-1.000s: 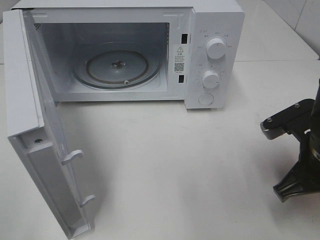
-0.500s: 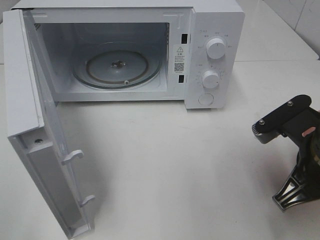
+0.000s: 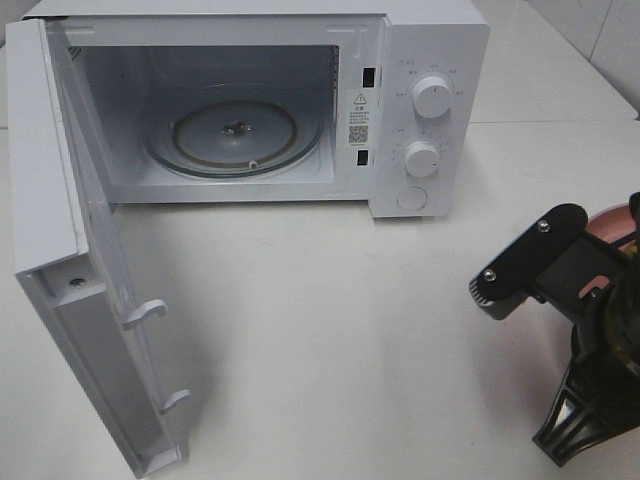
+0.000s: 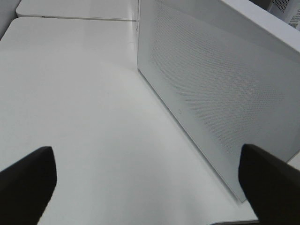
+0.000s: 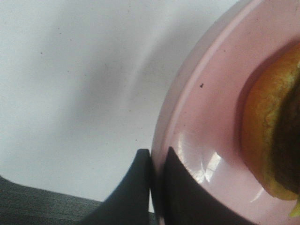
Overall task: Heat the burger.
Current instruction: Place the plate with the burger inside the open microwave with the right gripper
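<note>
Left gripper [image 4: 146,159] gapes wide and empty beside the open door [image 3: 60,200] of the microwave [image 3: 430,60]; at far right, the right gripper [image 5: 154,159] pinches the rim of the pink plate [image 5: 201,108], with the burger [image 5: 269,131] sitting on that plate

Overhead feed is bright and even, a bit washed out: white counter [image 3: 330,330] and microwave [image 3: 440,60] nearly blend. I get a soft shadow under the swung-out door [image 3: 90,330] and a dimmer grey inside the cavity.

Left wrist feed has flat diffuse light. The left end effector [image 4: 146,154] fingers are dark blurred blobs, and the dotted panel beyond them is reasonably sharp.

Right wrist feed is very close and soft throughout. The plate [image 5: 206,117] has a white glare patch just beside the right end effector [image 5: 157,152]. The burger [image 5: 267,131] past it is out of focus. Broad grey shadows smear the counter alongside.
</note>
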You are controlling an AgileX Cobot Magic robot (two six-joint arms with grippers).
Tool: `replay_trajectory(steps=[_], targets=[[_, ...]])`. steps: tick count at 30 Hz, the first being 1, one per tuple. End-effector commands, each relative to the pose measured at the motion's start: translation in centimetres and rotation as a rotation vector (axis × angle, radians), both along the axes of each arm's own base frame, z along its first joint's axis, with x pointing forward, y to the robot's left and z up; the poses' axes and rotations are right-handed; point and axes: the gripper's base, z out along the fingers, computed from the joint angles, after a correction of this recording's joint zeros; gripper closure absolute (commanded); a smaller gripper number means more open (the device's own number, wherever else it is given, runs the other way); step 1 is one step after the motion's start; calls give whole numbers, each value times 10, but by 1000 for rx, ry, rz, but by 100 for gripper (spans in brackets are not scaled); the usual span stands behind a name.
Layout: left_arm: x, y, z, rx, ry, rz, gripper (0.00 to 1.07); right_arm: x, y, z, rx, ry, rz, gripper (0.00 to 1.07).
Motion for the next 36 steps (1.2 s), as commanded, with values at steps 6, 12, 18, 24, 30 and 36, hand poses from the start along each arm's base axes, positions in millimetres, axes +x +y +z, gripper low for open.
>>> replay_trajectory(steps=[6,12,18,24,30,36], targets=[[-2,0,0,-6,-27,-7,9,-14,10,4,-76,-21,133,107],[-2,0,0,-6,-27,-7,9,-28,22,5,-101,-13,256,107],[-2,0,0,-6,-27,-7,9,-39,31,5,-115,-4,366,107],[-2,0,0,-6,-27,-7,9,-49,38,5,-137,10,479,107],[-2,0,0,-6,-27,-7,9,-56,44,4,-154,28,595,107],[-2,0,0,-6,-27,-7,9,-58,50,3,-153,57,733,107]])
